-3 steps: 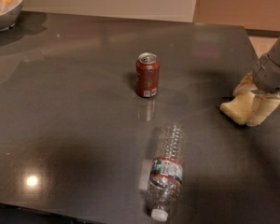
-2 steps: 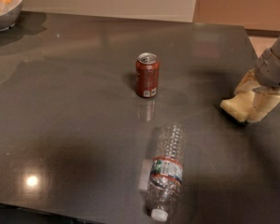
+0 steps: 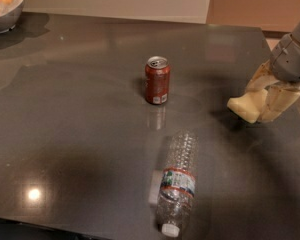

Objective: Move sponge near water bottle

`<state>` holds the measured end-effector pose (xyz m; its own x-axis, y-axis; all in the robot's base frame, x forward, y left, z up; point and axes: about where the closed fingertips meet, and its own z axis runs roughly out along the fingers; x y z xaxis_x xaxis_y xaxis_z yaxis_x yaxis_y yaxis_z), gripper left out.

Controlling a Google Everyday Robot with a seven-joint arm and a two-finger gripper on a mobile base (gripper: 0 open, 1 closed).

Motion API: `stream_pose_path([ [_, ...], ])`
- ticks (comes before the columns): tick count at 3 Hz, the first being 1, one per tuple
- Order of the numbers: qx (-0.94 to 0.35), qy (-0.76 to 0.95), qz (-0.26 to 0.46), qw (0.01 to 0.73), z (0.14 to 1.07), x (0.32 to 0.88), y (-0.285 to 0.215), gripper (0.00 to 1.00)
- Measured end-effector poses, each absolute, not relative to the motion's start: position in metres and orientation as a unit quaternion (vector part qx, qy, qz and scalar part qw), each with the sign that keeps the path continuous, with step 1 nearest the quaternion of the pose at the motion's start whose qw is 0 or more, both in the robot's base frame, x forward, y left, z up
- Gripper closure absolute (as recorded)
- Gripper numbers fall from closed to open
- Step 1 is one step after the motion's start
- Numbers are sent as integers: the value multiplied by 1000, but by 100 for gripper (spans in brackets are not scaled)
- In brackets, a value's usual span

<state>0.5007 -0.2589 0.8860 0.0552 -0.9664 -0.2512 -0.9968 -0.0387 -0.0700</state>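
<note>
At the right edge of the bench, the end effector is clamped on the sponge. It should carry the sponge low toward the front edge and set it beside the lying water bottle without nudging the bottle, which looks apt to roll.

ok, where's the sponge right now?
In the camera view the sponge is at the right side of the table, held in the gripper, well right of the soda can and up-right of the water bottle lying on its side.
</note>
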Motion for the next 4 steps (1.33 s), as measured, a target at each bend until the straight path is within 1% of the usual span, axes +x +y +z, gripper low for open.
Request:
stream_pose_path([
  [1, -728, 674, 66, 106, 894, 472, -239, 100],
  [3, -723, 683, 70, 81, 887, 417, -230, 100],
  [4, -723, 682, 78, 79, 881, 398, -220, 83],
])
